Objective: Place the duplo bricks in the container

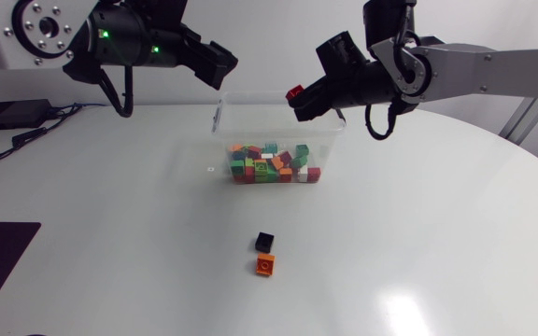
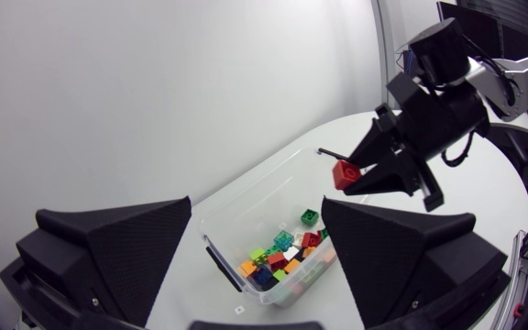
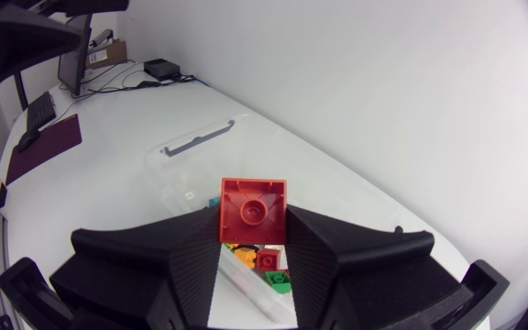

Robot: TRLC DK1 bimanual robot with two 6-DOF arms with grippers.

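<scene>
Bricks [image 1: 274,163] of many colours lie heaped in the front part of the clear container [image 1: 269,119], which stands on the white table [image 1: 437,233] at upper centre of the head view. The right gripper [image 1: 299,101] is clamped on a red brick [image 1: 295,93], one finger on each side, and holds it over the container's back rim near its right end. The left gripper [image 1: 218,63] hangs at upper left, over the container's left end, with its fingers spread wide and nothing between them. Two bricks are outside the container, at lower centre of the head view: a black brick [image 1: 265,241] and, just below it in the frame, an orange brick [image 1: 265,266], the two close together or touching.
</scene>
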